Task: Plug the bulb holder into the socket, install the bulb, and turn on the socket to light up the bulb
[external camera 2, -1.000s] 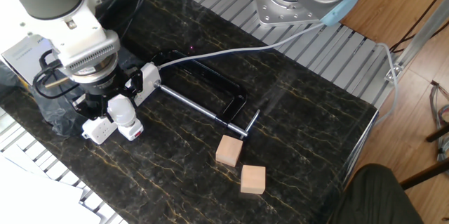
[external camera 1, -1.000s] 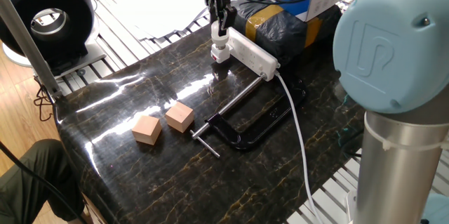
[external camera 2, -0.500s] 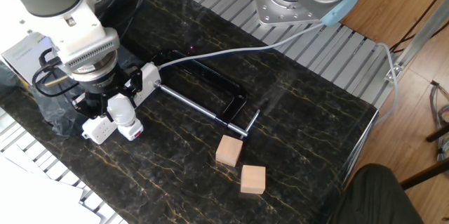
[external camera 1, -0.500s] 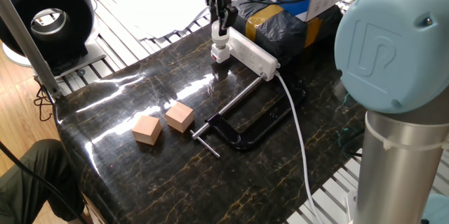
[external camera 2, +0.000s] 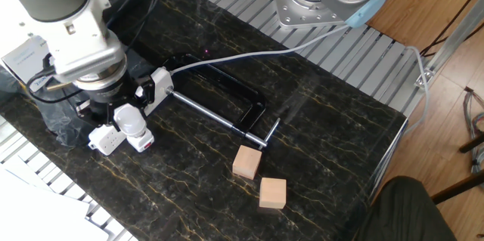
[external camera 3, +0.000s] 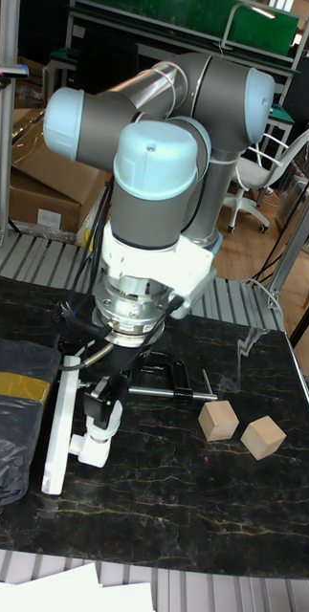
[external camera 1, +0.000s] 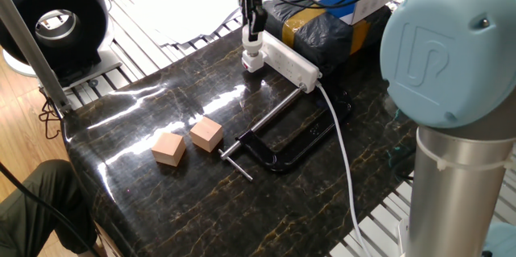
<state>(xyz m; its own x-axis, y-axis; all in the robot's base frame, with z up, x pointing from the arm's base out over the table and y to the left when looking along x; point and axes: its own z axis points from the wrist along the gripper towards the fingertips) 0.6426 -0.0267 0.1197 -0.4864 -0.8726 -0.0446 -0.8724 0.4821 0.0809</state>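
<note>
The socket [external camera 1: 288,60] is a long white power strip lying at the far side of the dark marble table, also seen as socket [external camera 2: 154,88] and socket [external camera 3: 56,421]. The white bulb holder [external camera 1: 254,63] with its red mark sits tight against the strip's end. The bulb [external camera 1: 252,46] stands upright in the holder. My gripper [external camera 1: 253,33] comes straight down on it, fingers closed around the globe. From the other side the gripper [external camera 2: 126,112] holds the bulb [external camera 2: 131,122] above the holder [external camera 2: 142,142]. In the tall view the gripper [external camera 3: 101,409] grips the bulb [external camera 3: 102,427].
Two tan wooden cubes [external camera 1: 168,149] [external camera 1: 206,134] lie near the table's front. A black C-clamp [external camera 1: 282,140] lies beside the strip, crossed by the white cable [external camera 1: 343,152]. A black bundle with yellow tape [external camera 1: 322,23] sits behind the socket.
The wrist and fingers have turned about the vertical axis over the bulb. Bulb, holder and socket stay where they were.
</note>
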